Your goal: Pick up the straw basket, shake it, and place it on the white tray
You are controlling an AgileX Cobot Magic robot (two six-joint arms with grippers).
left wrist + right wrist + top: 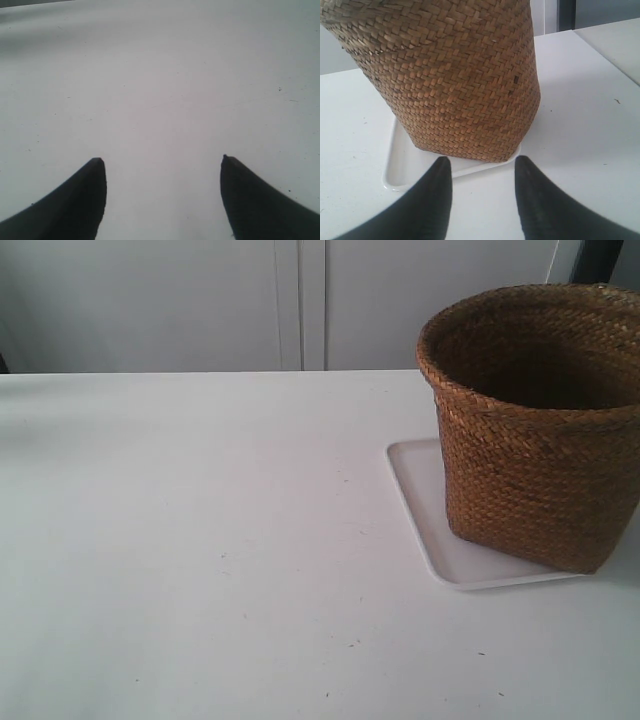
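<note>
The straw basket (535, 430) stands upright on the white tray (425, 520) at the right of the exterior view, its dark interior facing up. In the right wrist view the same straw basket (455, 80) fills the frame, its base resting on the white tray (400, 167). My right gripper (482, 162) is open just short of the tray's rim, with nothing between its fingers and no contact with the basket. My left gripper (162, 160) is open over bare white table, with neither basket nor tray in its view. Neither arm shows in the exterior view.
A white table (200, 540) spreads out left of the tray. Pale cabinet doors (300, 300) stand behind its far edge. The basket's right side runs off the exterior view's edge.
</note>
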